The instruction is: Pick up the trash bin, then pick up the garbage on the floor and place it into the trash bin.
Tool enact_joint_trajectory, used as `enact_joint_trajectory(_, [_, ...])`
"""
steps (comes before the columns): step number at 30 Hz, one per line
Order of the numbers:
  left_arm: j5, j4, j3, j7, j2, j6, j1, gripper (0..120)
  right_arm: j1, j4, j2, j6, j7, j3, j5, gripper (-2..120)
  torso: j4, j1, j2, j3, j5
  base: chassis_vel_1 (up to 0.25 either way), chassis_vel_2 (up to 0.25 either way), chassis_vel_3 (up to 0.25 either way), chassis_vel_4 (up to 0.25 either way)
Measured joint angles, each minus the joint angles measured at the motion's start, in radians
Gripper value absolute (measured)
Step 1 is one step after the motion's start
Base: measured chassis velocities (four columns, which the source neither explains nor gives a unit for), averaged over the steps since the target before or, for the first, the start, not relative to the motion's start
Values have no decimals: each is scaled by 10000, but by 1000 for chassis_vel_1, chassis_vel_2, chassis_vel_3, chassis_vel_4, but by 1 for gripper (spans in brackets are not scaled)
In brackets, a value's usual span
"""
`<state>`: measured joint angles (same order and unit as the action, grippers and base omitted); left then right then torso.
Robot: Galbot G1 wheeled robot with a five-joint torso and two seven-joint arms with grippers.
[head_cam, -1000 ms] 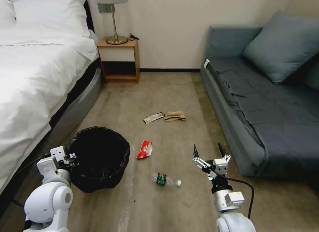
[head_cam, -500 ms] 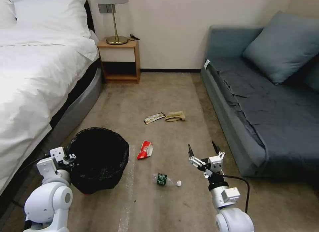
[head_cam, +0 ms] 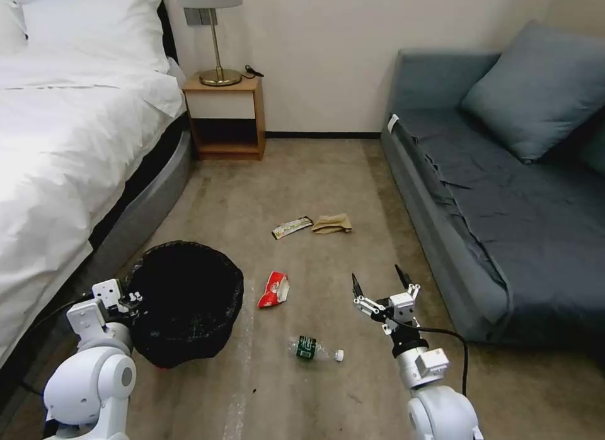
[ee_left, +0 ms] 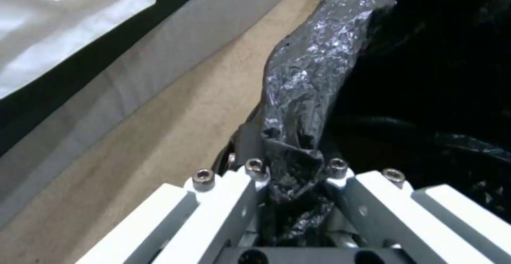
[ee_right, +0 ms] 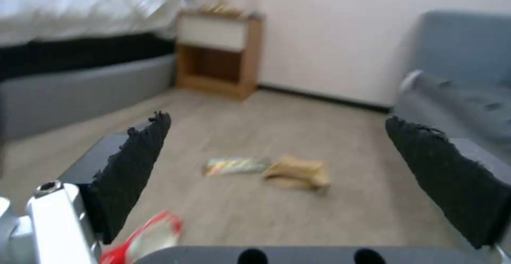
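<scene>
The left end effector (ee_left: 290,176) is pinched on the bin's (head_cam: 186,301) black liner at the rim, holding the bin just beside the bed (head_cam: 63,144). The right end effector (head_cam: 379,282), fingers spread wide, has drifted toward the bin over the last second, now hanging nearer the bottle (head_cam: 313,350) and red wrapper (head_cam: 274,290). The yellow wrapper (head_cam: 292,226) and paper bag (head_cam: 332,223) lie farther from the bin. Judging by this, the bin is secured and litter collection is starting.

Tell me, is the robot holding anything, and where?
Left gripper pinches the round black-bagged trash bin by its crinkly rim. Right gripper is open, holding nothing.
</scene>
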<state>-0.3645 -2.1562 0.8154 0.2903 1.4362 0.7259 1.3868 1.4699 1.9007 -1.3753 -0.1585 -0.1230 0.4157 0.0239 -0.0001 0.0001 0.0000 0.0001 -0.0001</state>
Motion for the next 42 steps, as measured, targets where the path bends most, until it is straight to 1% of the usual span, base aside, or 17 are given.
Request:
enact_joint_trajectory(1, [0, 0, 0, 0, 0, 0, 0, 4, 0, 0, 0, 0, 0, 0, 0, 100, 0, 0, 0, 0, 0, 0, 0, 0, 0])
enact_joint_trajectory(2, [34, 32, -18, -5, 14, -16, 16, 4, -133, -257, 375, 109, -266, -307, 210, 100, 0, 0, 0, -1, 0, 0, 0, 0, 0])
enact_joint_trajectory(3, [106, 75, -35, -27, 36, -55, 43, 4, -332, -703, 947, 184, -629, -804, 485, 100, 2, -1, 0, -1, 4, 0, 0, 0, 0])
enact_joint_trajectory(6, [199, 103, -42, -43, 88, -82, 71, 4, -781, -1733, 2140, 259, -1113, -1808, 948, 100, 1, -1, 0, -1, 6, 0, 0, 0, 0])
enact_joint_trajectory(7, [199, 103, -42, -43, 88, -82, 71, 4, -781, -1733, 2140, 259, -1113, -1808, 948, 100, 1, -1, 0, -1, 6, 0, 0, 0, 0])
enact_joint_trajectory(10, [286, 130, -14, -50, 154, -103, 110, 4, -1590, -3118, 3382, 10, -1735, -2837, 1125, 100, -1, -1, 0, 0, 2, 0, 0, 0, 0])
enact_joint_trajectory(11, [286, 130, -14, -50, 154, -103, 110, 4, -1590, -3118, 3382, 10, -1735, -2837, 1125, 100, -1, -1, 0, 0, 2, 0, 0, 0, 0])
enact_joint_trajectory(12, [308, 136, -4, -54, 182, -111, 131, 4, -1920, -3543, 3685, -118, -1874, -3208, 1124, 100, -1, 0, -1, 0, 8, 0, 0, 0, 0])
enact_joint_trajectory(15, [421, 147, 49, -54, 316, -142, 208, 4, -3017, -4619, 4323, -386, -1972, -4438, 1144, 100, 1, -1, 0, -1, -3, 0, 0, 0, 0])
enact_joint_trajectory(18, [477, 137, 84, -55, 386, -160, 262, 4, -3556, -5059, 4418, -496, -1983, -5105, 1147, 100, -1, 0, -1, 0, 6, 0, 0, 0, 0])
enact_joint_trajectory(22, [545, 64, 156, -54, 480, -189, 371, 4, -4188, -5613, 4393, -647, -1962, -5828, 1132, 100, 2, 0, 0, -1, -3, 0, 0, 0, 0])
enact_joint_trajectory(24, [593, -59, 244, -54, 561, -234, 501, 4, -4823, -6463, 4170, -867, -1928, -6686, 1035, 100, 1, 0, -1, 0, 9, 0, 0, 0, 0])
enact_joint_trajectory(25, [608, -118, 283, -54, 593, -244, 533, 4, -5020, -6725, 4095, -932, -1897, -6965, 1006, 100, 3, -1, 0, -1, 0, 0, 0, 0, 0])
enact_joint_trajectory(26, [608, -118, 283, -54, 593, -244, 533, 4, -5020, -6725, 4095, -932, -1897, -6965, 1006, 100, 3, -1, 0, -1, 0, 0, 0, 0, 0])
enact_joint_trajectory(29, [639, -268, 355, -57, 663, -274, 643, 4, -5528, -7571, 3819, -1081, -1717, -7751, 879, 100, 1, -1, 0, 0, 0, 0, 0, 0, 0])
enact_joint_trajectory(33, [661, -339, 403, -65, 702, -321, 721, 4, -5840, -8223, 3455, -1100, -1573, -8133, 782, 100, 1, 0, 0, 0, 1, 0, 0, 0, 0])
enact_joint_trajectory(42, [726, -344, 399, -85, 751, -411, 775, 4, -6349, -9111, 2827, -1179, -1335, -8327, 557, 100, 1, 0, 0, 0, -2, 0, 0, 0, 0])
